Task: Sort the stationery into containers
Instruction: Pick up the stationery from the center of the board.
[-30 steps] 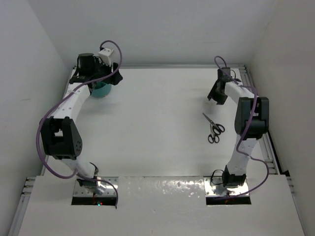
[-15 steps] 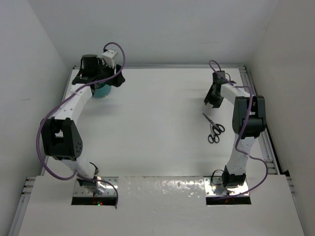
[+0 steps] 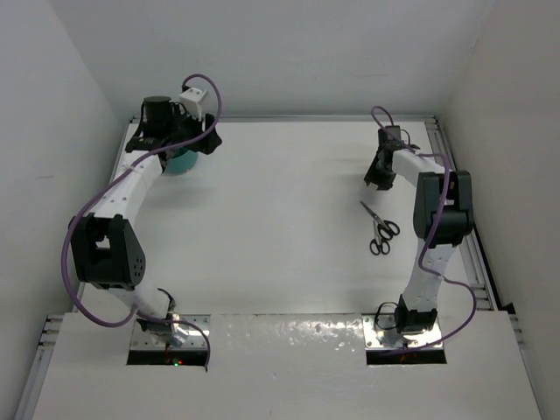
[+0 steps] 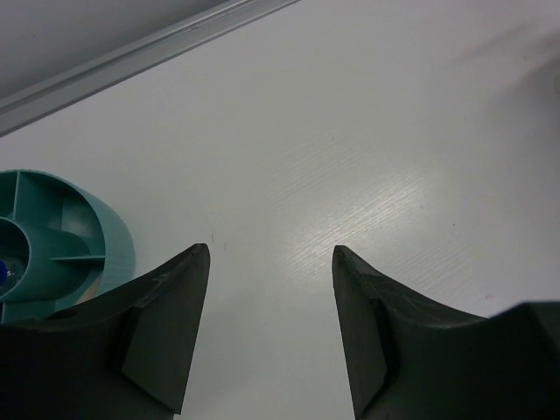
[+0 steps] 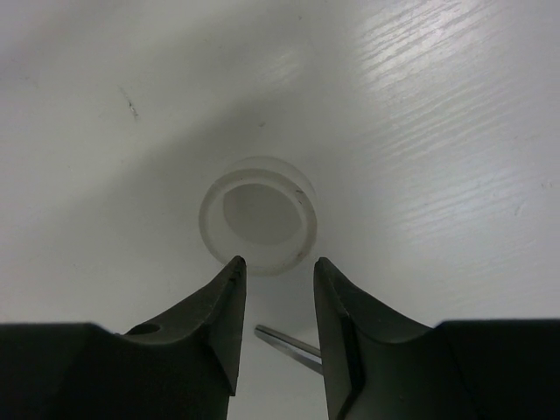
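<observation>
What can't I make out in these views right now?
- Top view: teal tub mostly under the left arm; contents unseen.
- Left wrist view: tub cut off by the frame edge and a finger; compartments mostly hidden.
- Top view: tape roll hidden beneath the right gripper.
- Right wrist view: finger contact with roll unclear.

- white table (image 3: 280,192) – matte, with a bit of glare where the light hits it
- plain white walls (image 3: 289,52) on three sides
- metal rail (image 4: 131,59) along the far table edge
- small dark mark (image 5: 129,102) on the tabletop, maybe a scuff – too blurry to say
</observation>
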You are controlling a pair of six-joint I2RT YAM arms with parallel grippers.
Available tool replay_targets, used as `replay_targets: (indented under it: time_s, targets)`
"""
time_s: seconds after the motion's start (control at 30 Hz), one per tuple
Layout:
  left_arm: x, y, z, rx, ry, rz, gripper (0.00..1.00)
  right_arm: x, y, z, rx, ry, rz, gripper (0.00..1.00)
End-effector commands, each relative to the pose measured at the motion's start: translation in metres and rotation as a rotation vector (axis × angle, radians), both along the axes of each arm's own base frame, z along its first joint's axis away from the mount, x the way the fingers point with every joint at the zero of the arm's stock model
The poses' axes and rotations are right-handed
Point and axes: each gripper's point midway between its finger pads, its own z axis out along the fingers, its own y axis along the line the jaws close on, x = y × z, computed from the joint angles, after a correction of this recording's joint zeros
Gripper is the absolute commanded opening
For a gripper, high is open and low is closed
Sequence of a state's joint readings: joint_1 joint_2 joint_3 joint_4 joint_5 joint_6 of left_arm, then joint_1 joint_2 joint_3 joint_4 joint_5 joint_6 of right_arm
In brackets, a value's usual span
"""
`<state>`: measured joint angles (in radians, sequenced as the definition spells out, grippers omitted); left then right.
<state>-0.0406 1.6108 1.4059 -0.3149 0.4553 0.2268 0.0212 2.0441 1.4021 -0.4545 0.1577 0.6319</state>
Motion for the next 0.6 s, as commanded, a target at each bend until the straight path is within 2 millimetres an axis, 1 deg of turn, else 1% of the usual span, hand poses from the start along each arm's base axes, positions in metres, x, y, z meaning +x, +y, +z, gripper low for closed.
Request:
replay_targets:
  time_s: [0.0, 0.07, 0.17, 0.2, 0.23, 0.4, 0.43, 0.5, 0.53, 0.57]
  targets:
    - [-0.006, -0.005, 0.023, -0.012, -0.060, -0.014, 0.56, 0.005, -0.014, 0.033, -0.037, -0.082, -0.036, 0.37]
    - [-0.007, -0.006, 0.023, -0.015, -0.061, -0.020, 0.56, 0.008, -0.014, 0.046, -0.027, -0.121, -0.047, 0.38]
    - [-0.007, -0.008, 0.023, -0.018, -0.064, -0.027, 0.56, 0.012, -0.014, 0.053, -0.027, -0.142, -0.053, 0.38]
    - [-0.006, -0.007, 0.024, -0.019, -0.066, -0.025, 0.56, 0.012, -0.029, 0.052, -0.031, -0.140, -0.080, 0.38]
    - [-0.006, -0.007, 0.024, -0.019, -0.068, -0.025, 0.56, 0.015, -0.029, 0.053, -0.030, -0.142, -0.084, 0.37]
    - [-0.005, -0.006, 0.026, -0.016, -0.072, -0.020, 0.56, 0.016, -0.032, 0.031, -0.021, -0.093, -0.097, 0.38]
    - [-0.005, -0.006, 0.026, -0.017, -0.072, -0.021, 0.56, 0.016, -0.032, 0.027, -0.016, -0.086, -0.104, 0.39]
    - [-0.004, -0.006, 0.026, -0.020, -0.071, -0.019, 0.56, 0.015, -0.028, 0.018, 0.020, -0.076, -0.110, 0.39]
    - [-0.004, -0.006, 0.026, -0.020, -0.072, -0.020, 0.56, 0.019, -0.027, 0.018, 0.027, -0.091, -0.106, 0.40]
    - [-0.004, -0.006, 0.027, -0.021, -0.072, -0.019, 0.56, 0.018, -0.026, 0.015, 0.034, -0.088, -0.106, 0.40]
